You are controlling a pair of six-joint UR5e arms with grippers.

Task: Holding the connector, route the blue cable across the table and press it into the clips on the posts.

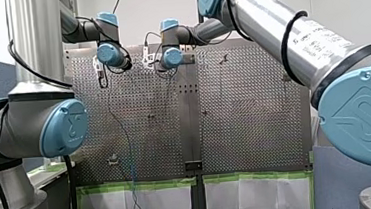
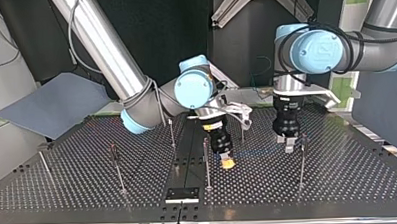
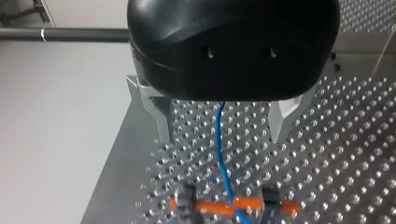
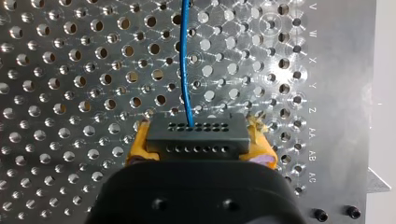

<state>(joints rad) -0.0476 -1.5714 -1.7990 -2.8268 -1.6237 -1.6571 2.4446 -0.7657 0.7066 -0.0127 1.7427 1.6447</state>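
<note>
Perforated metal tabletop [image 2: 339, 182], dark wall behind it in the top view. Thin posts [image 2: 207, 164] stand up from the surface, well apart. Right wrist view: letters along the tabletop's edge read V, W, X, Y, Z, AA, AB, AC. Front view: there is print on the silver tube [image 1: 288, 31] of my right arm, too small to read. My right tool [image 4: 201, 147] is closed on the connector [image 4: 196, 130], a dark block with two rows of small holes, pinched between yellow pads [image 4: 140, 144] at either end. The blue cable [image 4: 186, 60] comes out of the connector's far row and lies straight ahead over the holes. Top view: this tool hangs low over the tabletop just beside one of the posts. My left tool [image 2: 289, 145] is near it toward the view's right, next to another of the posts. Left wrist view: the left tool's metal fingers [image 3: 159, 116] are spread wide and grip nothing (the cable passes between them, touching neither). Ahead of them the cable reaches a blurred orange piece [image 3: 210, 205].
</note>
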